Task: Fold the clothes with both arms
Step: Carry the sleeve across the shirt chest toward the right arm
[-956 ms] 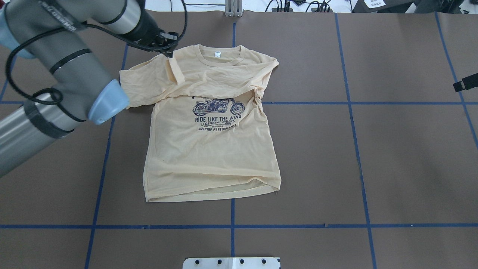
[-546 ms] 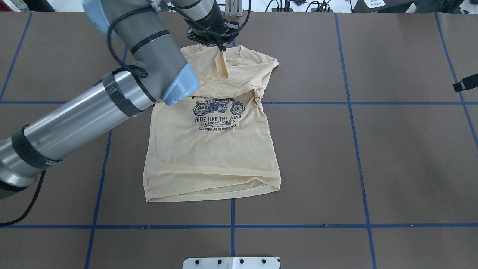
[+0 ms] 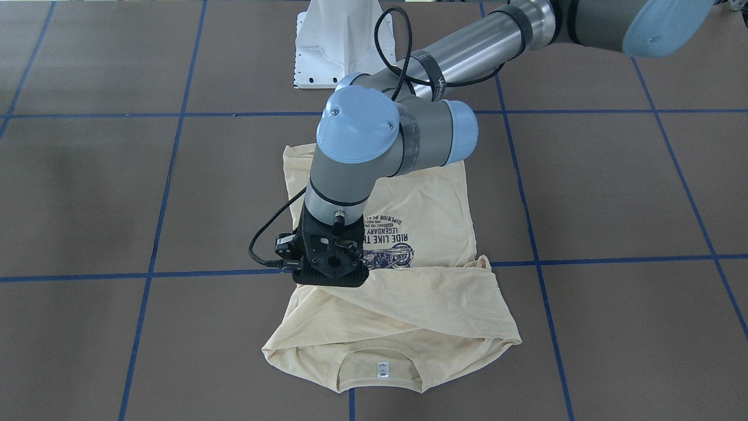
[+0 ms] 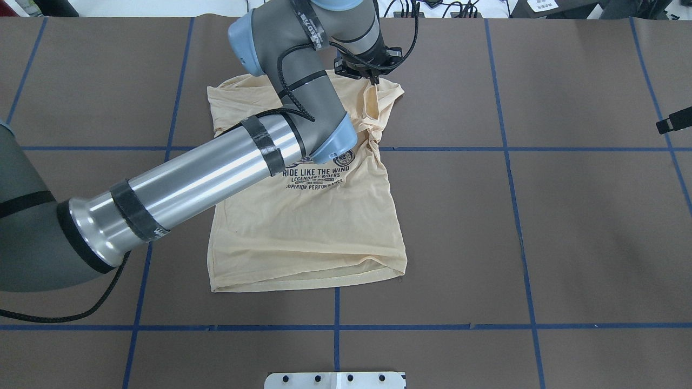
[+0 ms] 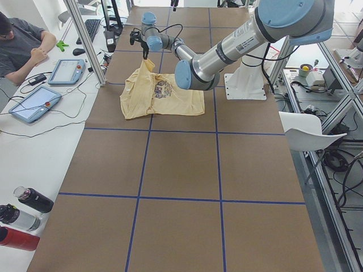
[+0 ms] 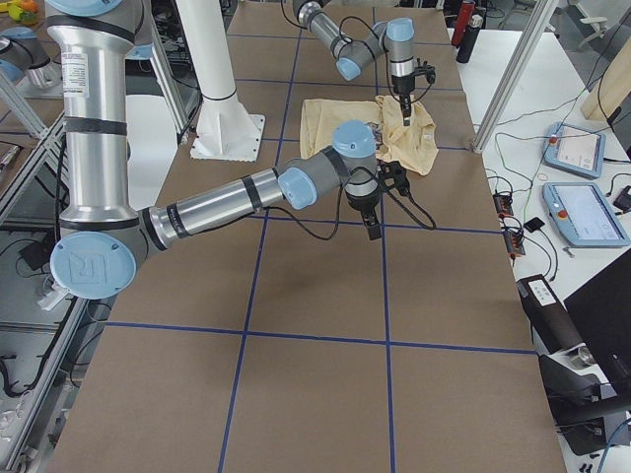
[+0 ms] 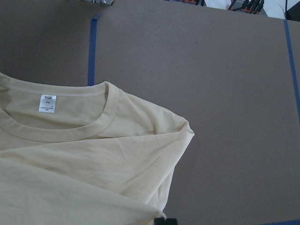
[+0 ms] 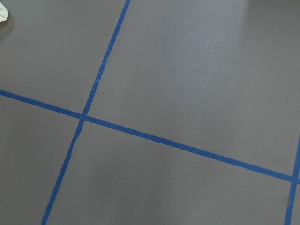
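The pale cream-yellow shirt (image 4: 308, 232) lies flat on the brown table, print up, collar at the far side. My left arm reaches across it. My left gripper (image 4: 373, 80) is over the shirt's far right shoulder, shut on a lifted strip of sleeve fabric that hangs from its tips. The left wrist view shows the collar with its white neck label (image 7: 47, 103) and the shirt's (image 7: 93, 159) shoulder corner. Only a black piece of my right gripper (image 4: 673, 120) shows at the right edge, well away from the shirt. I cannot tell whether it is open or shut.
Blue tape lines divide the table into squares. The white pedestal base (image 3: 336, 47) stands at the robot's side. A person (image 5: 22, 45) sits at a side bench with tablets, and bottles (image 5: 28, 198) lie near that bench's end.
My left gripper has carried the sleeve rightward, from the shirt's left shoulder across the collar to its right shoulder. The left side of the shirt now lies folded inward. The right gripper has not moved.
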Action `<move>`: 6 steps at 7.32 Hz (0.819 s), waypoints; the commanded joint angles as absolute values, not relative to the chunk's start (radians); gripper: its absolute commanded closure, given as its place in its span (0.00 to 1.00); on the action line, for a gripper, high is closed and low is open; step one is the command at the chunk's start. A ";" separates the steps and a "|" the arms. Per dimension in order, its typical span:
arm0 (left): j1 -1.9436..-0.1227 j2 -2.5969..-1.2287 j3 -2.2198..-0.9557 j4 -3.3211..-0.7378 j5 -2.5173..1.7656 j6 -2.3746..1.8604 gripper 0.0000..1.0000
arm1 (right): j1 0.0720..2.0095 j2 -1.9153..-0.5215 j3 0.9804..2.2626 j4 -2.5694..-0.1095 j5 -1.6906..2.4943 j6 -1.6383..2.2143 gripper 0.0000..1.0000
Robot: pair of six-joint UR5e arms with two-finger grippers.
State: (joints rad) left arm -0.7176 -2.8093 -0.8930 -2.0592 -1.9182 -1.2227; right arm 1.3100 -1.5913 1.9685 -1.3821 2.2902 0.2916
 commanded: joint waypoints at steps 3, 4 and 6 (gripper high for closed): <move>-0.670 -2.884 -0.700 -2.267 -1.801 -1.319 0.50 | 1.310 -1.589 1.970 -1.382 2.290 0.293 0.00; -0.669 -2.884 -0.699 -2.269 -1.801 -1.310 0.14 | 1.309 -1.589 1.970 -1.382 2.290 0.293 0.00; -0.670 -2.881 -0.706 -2.266 -1.802 -1.257 0.00 | 1.308 -1.588 1.968 -1.382 2.290 0.293 0.00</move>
State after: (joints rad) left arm -0.6698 -2.8820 -0.7030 -2.2658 -1.8012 -1.2882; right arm 1.3087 -1.5888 1.9694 -1.3821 2.2902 0.2930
